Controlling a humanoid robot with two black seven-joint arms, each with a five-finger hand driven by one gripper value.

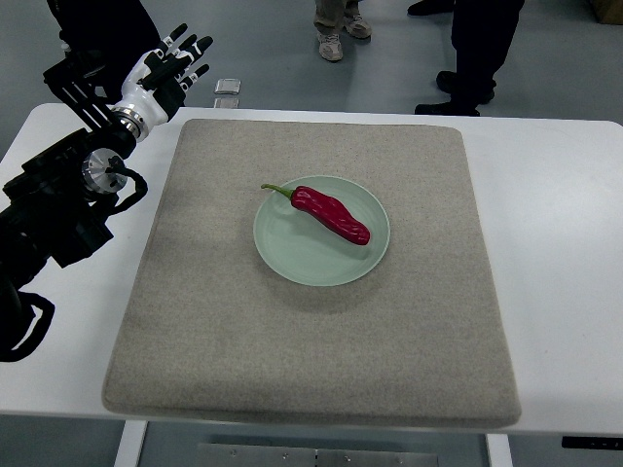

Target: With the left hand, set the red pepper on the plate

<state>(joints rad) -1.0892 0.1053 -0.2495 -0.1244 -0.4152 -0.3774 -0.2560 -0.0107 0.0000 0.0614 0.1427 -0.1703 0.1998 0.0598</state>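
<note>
Top view: red pepper (331, 214) diagonal, stem upper-left.

One red pepper (331, 214) lies on one pale green plate (292, 255), on one grey mat (195, 321) covering one white table (565, 292). One robot hand (173, 70) shows at ten o'clock. Shoes of at least two people (336, 39) stand at twelve o'clock.

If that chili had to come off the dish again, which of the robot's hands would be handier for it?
Left, most likely. The left hand is the only one in view, raised with fingers spread beyond the mat's far left corner. The red pepper lies on the plate mid-mat. No right arm shows at all.
</note>
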